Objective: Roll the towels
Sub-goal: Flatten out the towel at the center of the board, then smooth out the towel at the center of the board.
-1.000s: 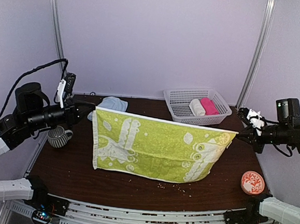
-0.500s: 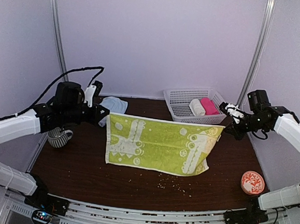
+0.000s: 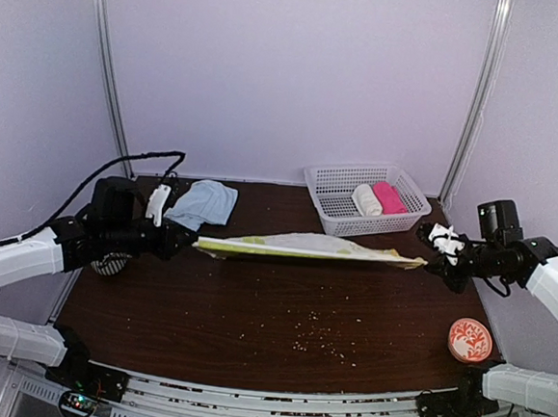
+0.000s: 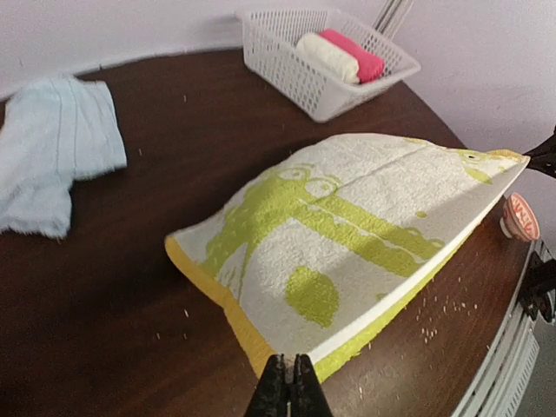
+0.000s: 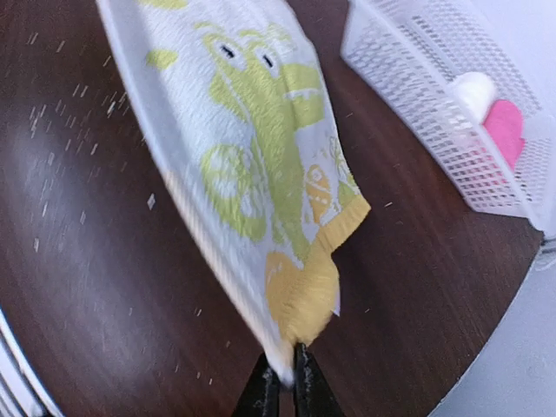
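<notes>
Yellow-green towel (image 3: 310,248) is stretched across mid-desk, running 9 to 3 o'clock, nearly edge-on to the top camera. It lies roughly level with a slight hump in the middle.
Left hand (image 3: 183,243) is at the 9 o'clock end, fingers pinched together on the towel's hem; the left wrist view shows the yellow border right at the tips.
Right hand (image 3: 428,263) is at the 3 o'clock end, clamped on a yellow corner; the right wrist view shows the cloth fanning away from the tips, pattern side up.
Can't tell if the towel's far edge touches the desk (image 3: 251,313).
Pale blue towel (image 3: 205,203) is at 11 o'clock, crumpled flat on the desk, apart from the left hand and unrolled.
White basket (image 3: 344,180) is at 1 o'clock, with cream roll (image 3: 366,199) and pink roll (image 3: 390,197) side by side inside, touching.
Striped mug (image 3: 108,265) is at 9 o'clock, mostly hidden behind the left arm.
Red patterned bowl (image 3: 470,340) is at 4 o'clock, near the edge.
Crumbs (image 3: 317,339) are scattered at 6 o'clock, in front of the towel.
</notes>
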